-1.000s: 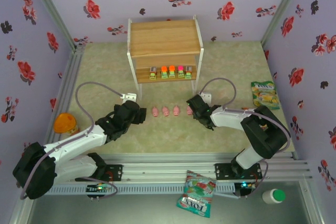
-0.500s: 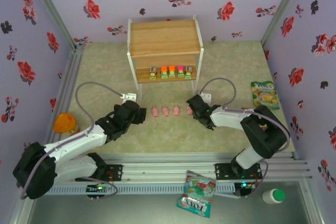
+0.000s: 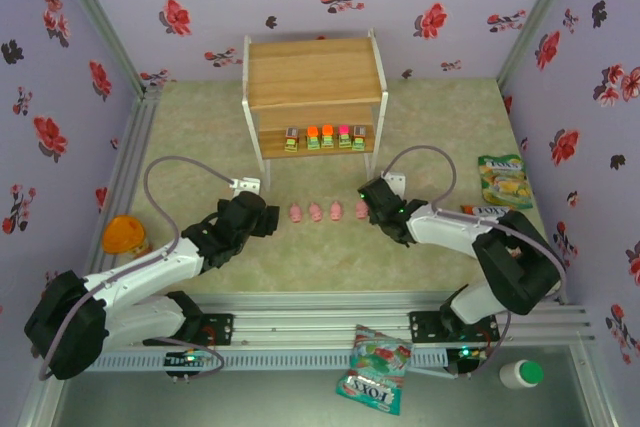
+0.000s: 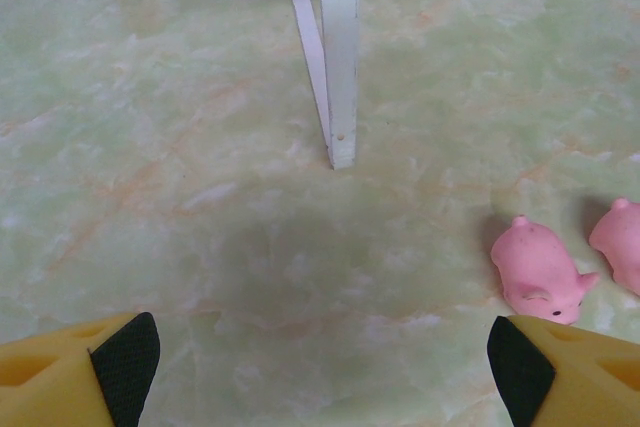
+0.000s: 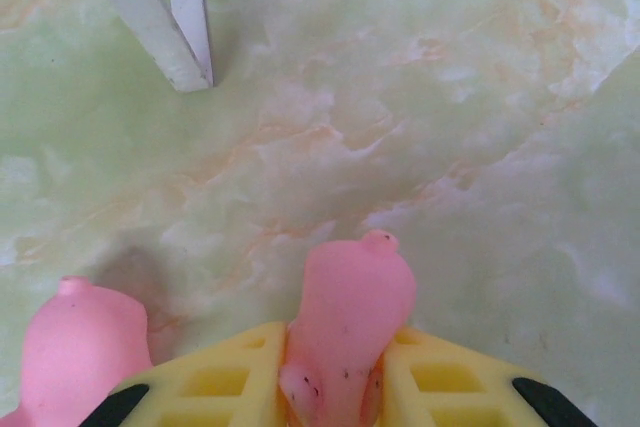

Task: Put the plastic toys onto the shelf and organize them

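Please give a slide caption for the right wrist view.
Right gripper shut on a small pink plastic pig toy, a second pig beside it.

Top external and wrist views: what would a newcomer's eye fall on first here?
The right gripper is shut on a pink pig figurine just in front of the shelf. That wooden shelf stands at the far middle, five blocky toys lined up on its lower tier. More pink pigs lie in a row between the right gripper and the open left gripper.
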{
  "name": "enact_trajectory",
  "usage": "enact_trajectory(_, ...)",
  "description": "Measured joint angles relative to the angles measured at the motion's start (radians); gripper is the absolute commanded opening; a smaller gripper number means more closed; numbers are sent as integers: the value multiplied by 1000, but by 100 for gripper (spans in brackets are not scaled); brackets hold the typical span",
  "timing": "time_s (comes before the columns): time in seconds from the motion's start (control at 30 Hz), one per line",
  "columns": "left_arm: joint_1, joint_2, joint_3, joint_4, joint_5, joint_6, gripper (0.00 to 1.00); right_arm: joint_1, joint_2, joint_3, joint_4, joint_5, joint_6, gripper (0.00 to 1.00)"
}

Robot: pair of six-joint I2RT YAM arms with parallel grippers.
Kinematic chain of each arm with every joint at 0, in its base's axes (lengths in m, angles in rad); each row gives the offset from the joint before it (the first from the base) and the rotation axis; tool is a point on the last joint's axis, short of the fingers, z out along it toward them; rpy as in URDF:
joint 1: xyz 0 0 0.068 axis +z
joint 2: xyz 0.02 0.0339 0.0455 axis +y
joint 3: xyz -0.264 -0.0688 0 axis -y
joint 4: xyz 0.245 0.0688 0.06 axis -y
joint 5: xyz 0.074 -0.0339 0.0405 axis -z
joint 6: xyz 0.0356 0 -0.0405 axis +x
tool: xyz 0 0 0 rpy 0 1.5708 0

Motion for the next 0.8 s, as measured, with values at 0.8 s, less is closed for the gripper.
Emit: enact_trajectory(0.8,1,41,4,24,128,0,92,129,-329,254,-350,103,-46,26)
